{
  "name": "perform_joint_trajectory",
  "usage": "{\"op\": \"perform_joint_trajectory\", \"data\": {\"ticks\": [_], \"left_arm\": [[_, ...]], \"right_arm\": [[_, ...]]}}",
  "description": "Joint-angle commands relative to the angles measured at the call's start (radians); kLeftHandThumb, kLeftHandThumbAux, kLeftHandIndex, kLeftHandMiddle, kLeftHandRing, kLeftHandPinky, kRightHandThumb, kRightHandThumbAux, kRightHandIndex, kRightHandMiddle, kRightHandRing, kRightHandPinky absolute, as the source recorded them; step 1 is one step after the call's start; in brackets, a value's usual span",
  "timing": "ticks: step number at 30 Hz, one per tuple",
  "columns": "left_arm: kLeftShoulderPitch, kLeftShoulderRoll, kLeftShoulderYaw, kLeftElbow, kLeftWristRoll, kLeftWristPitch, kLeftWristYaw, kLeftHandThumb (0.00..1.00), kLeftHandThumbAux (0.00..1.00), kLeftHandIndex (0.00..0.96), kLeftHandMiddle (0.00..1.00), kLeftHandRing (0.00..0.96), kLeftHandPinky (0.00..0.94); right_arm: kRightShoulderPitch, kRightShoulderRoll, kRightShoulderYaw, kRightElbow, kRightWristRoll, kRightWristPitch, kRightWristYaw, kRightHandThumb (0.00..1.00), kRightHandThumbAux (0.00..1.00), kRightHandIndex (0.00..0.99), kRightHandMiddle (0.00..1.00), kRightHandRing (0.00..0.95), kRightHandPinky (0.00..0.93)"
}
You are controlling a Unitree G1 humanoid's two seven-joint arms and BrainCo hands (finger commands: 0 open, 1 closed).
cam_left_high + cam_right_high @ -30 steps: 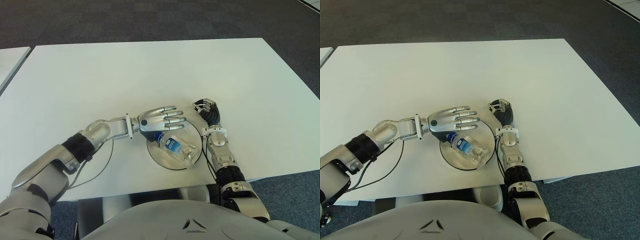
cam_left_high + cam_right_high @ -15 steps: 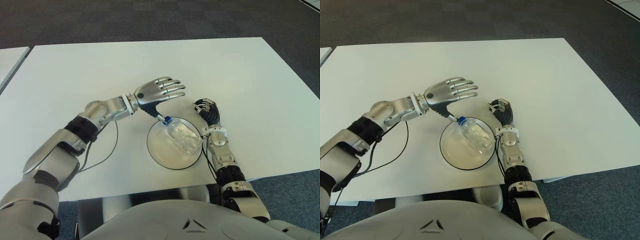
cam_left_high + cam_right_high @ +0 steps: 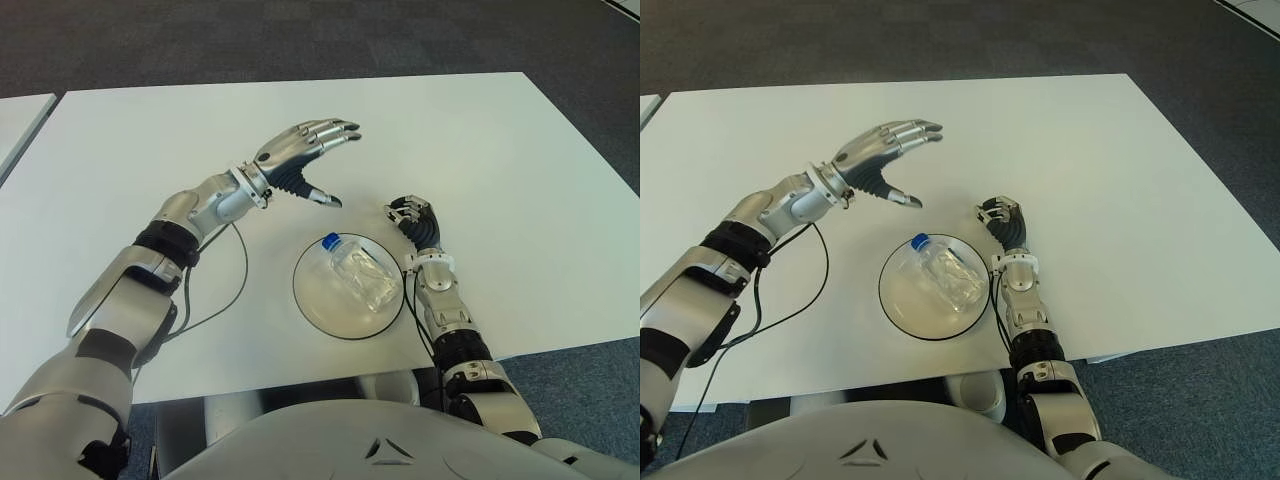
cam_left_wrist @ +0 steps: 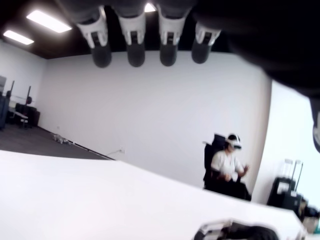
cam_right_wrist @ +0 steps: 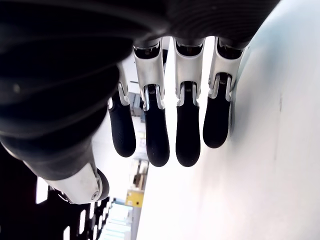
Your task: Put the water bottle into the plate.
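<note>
A clear water bottle (image 3: pixel 362 277) with a blue cap lies on its side inside the round white plate (image 3: pixel 322 318), cap toward the far left. My left hand (image 3: pixel 296 160) hovers above the table, up and to the left of the plate, fingers stretched out and holding nothing; its fingertips (image 4: pixel 135 51) show bare in the left wrist view. My right hand (image 3: pixel 413 217) shows just right of the plate's rim, fingers (image 5: pixel 187 125) loosely bent with nothing in them.
The white table (image 3: pixel 480 150) extends well beyond the plate on all sides, with dark carpet past its far edge. A black cable (image 3: pixel 228 288) loops under my left forearm. Another table's corner (image 3: pixel 15 120) shows at far left. A seated person (image 4: pixel 227 162) is distant.
My left hand moved away from the bottle, lifted and drew back to the far left. The bottle rolled slightly toward the plate's far side and lies still. The right hand has not moved.
</note>
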Motion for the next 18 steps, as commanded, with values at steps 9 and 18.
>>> {"op": "perform_joint_trajectory", "data": {"ticks": [9,18], "left_arm": [[0.139,-0.021,0.152,-0.038,-0.254,-0.003,-0.193,0.135,0.394,0.0,0.0,0.0,0.002],[0.222,-0.059,0.216,-0.109,-0.288,0.139,-0.211,0.131,0.41,0.0,0.0,0.0,0.008]], "right_arm": [[0.015,0.001,-0.005,0.011,0.02,0.0,0.013,0.708,0.728,0.435,0.52,0.562,0.606],[0.017,-0.002,-0.005,0.015,0.014,-0.007,0.008,0.709,0.728,0.435,0.493,0.534,0.562]]}}
